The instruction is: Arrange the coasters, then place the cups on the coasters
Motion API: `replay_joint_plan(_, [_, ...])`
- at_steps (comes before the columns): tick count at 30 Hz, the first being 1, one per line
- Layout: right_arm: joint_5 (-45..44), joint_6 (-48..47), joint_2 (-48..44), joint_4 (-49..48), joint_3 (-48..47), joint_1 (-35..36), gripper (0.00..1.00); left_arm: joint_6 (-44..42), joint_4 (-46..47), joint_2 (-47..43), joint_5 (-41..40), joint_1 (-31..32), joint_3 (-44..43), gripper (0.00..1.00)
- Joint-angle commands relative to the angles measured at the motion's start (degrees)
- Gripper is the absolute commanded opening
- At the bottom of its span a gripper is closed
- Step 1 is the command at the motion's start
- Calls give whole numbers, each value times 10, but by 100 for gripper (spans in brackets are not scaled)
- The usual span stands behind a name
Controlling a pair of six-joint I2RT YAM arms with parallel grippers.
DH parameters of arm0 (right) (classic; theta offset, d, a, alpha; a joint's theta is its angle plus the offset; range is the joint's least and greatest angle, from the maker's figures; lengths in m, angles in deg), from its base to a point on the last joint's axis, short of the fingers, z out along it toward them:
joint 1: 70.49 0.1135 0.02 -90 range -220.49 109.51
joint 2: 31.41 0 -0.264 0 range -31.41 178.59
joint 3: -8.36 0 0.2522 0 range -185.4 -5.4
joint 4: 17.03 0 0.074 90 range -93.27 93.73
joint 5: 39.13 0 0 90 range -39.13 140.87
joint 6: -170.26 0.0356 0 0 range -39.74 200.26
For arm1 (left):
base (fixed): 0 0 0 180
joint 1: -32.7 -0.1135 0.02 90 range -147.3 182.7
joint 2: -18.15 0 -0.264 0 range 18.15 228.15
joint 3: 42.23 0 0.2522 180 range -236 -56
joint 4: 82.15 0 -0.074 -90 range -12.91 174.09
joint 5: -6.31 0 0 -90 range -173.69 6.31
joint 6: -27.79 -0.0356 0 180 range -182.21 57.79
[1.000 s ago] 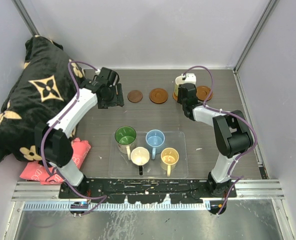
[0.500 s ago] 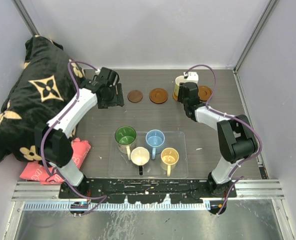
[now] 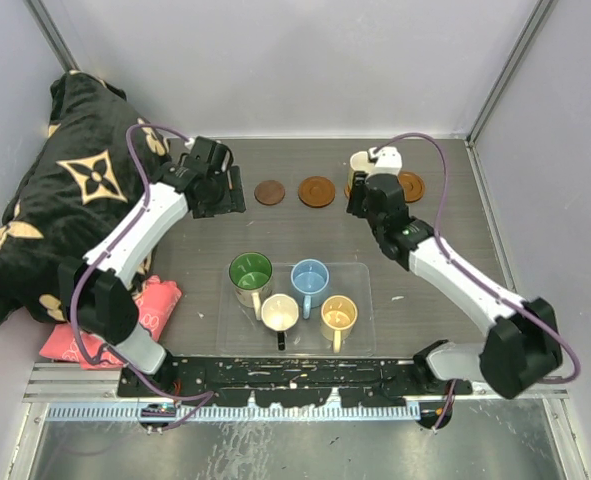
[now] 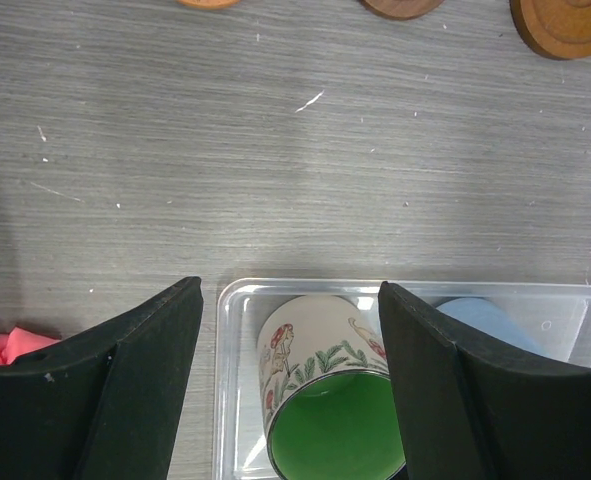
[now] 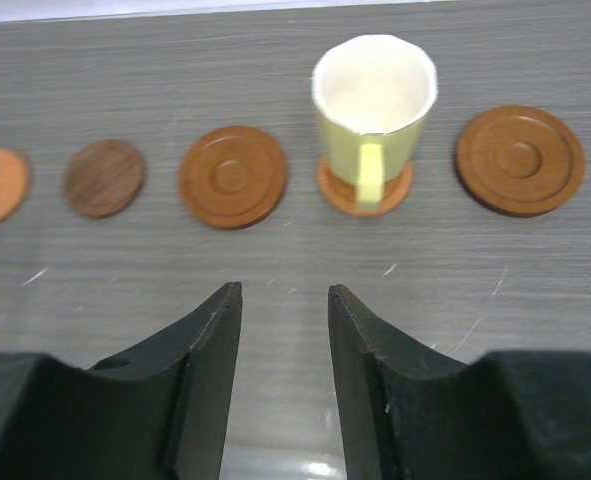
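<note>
Five coasters in a straight row along the far side of the grey wood-grain table, each apart from its neighbours: from the left, a plain orange disc, a dark walnut one, then three orange-brown ones, two with raised rings showing. On the fourth coaster, upright and centred, a pale yellow cup with a white inside, handle turned toward the arms; other four not yet topped. Just short of that cup, above bare table, the right gripper: jaws parted by a narrow gap, gripping nothing, clear of cup and coaster. Over the left end of the row, the left gripper: jaws spread wide, likewise empty, hiding the orange disc from the overhead view. Nearer the arms, a clear plastic tray with four more cups upright inside: green-lined cup and light blue cup at its far side, white-lined cup with a dark handle and yellow-tan cup at its near side. On the cream outside of the green-lined cup, a printed figure among red blossoms and green leaves; any lettering too small to tell. At the left wall, a heaped black cloth strewn with tan four-petal flower emblems, and beside the left arm's base a crumpled pink cloth.
</note>
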State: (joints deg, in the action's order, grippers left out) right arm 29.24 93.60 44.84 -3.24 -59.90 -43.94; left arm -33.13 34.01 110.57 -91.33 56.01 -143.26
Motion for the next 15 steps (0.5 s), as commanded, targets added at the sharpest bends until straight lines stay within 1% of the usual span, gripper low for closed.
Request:
replay_joint_plan(1, [-1,56,-71,135,-52,51,46,6,44,-30,14,2,23,73])
replay_joint_plan(3, [-11,75,-79,218,-78,79,46,10,51,-33,20,2,30,73])
replay_joint_plan(6, [-45,106,-102,292,-90,138,46,10,56,-38,21,3,39,73])
replay_joint_plan(12, [-75,196,-171,393,-82,216,45,8,59,-52,20,2,56,73])
replay_joint_plan(15, [-97,225,-195,420,-67,247,45,16,66,-61,32,3,66,73])
